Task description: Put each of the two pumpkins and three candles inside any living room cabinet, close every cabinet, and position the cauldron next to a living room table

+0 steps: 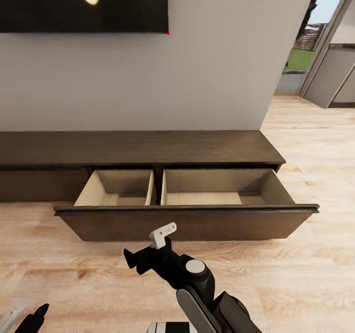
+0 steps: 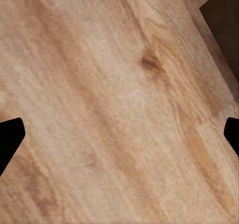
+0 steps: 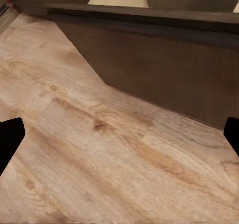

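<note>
The cabinet (image 1: pixel 143 148), a long low dark-brown unit against the pale wall below a dark screen (image 1: pixel 81 2), stands with its wide drawer (image 1: pixel 187 222) pulled well out, so that two pale wooden compartments lie open from above, the smaller one (image 1: pixel 116 187) toward the screen's side and the larger one (image 1: pixel 219 187) toward the doorway side. Both look bare; no pumpkin, candle or cauldron can be seen near the cabinet, so the drawer seems to be left out ready to receive them. The right gripper (image 1: pixel 148 254) hangs just in front of the drawer's dark front, low over the wood floor (image 1: pixel 305 283), and its wrist view looks along the floorboards up to that front (image 3: pixel 164 79); the two dark fingertips (image 3: pixel 10 139) sit at opposite edges of that view, spread wide with nothing between them. The left gripper (image 1: pixel 29 318) is further out from the cabinet, above bare floor (image 2: pixel 109 109), its fingertips (image 2: pixel 10 139) likewise far apart and holding nothing. Both claws being empty and wide suggests the robot must next go and fetch the things.
</note>
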